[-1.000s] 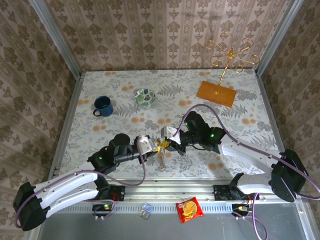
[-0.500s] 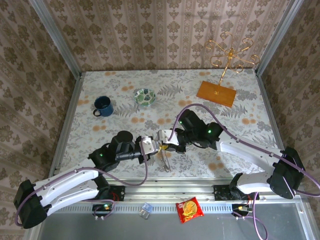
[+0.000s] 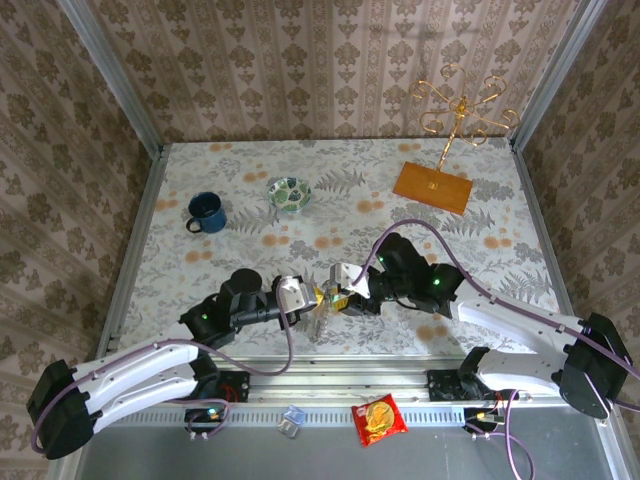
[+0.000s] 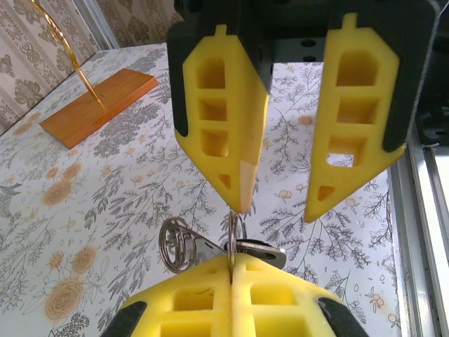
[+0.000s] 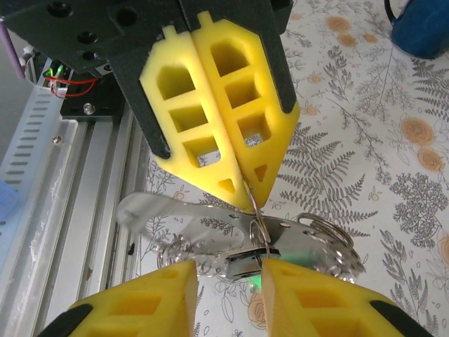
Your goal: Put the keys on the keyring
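At lower centre of the top view, above the floral desk, the right claw is held with jaws apart facing the left claw, the keys are bunched between them, and the thin keyring is pinched in the closed left claw.

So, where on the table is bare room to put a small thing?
Free: the strip between the bowl and the wooden base; the right side between that base and the right arm; the patch between the mug and the left arm. Crowded: front centre, where the left gripper and right gripper meet at the keys.
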Robot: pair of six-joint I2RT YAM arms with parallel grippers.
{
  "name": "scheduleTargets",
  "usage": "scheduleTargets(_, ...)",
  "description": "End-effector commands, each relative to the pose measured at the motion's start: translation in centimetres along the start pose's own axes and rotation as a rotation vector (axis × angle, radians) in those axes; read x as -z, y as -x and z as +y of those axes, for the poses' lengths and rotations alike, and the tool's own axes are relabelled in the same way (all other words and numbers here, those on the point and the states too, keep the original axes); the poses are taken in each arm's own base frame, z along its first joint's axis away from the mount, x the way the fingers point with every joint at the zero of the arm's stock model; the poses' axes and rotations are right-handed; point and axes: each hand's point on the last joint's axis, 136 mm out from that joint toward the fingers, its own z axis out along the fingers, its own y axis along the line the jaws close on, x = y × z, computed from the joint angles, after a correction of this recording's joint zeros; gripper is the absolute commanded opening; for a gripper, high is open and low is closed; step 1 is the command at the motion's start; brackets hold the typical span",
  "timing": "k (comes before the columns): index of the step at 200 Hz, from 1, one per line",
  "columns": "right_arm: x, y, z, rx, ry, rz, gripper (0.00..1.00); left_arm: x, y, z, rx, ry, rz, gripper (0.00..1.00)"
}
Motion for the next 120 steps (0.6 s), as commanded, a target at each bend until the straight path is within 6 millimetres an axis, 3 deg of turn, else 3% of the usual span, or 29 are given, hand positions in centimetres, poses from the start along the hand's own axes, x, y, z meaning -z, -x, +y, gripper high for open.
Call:
scheduleTargets(1,0.3,0.4,-0.7,-0.023,-0.044,-0.019,0.27,0.4,2.3,-0.1,-0.007,-0.004,-0.099,0.0)
scheduleTargets(57,0.0,0.4,-2.1,-0.027,-0.103,-0.006,0.19,0.4,2.5,-0.3,-0.007,-0.013,-0.116,0.0)
scheduleTargets(120,1.5,1.8,-1.6,-0.022,-0.105,-0.116,0.31,0.4,2.3,-0.2,-0.01,-0.006,-0.118,0.0)
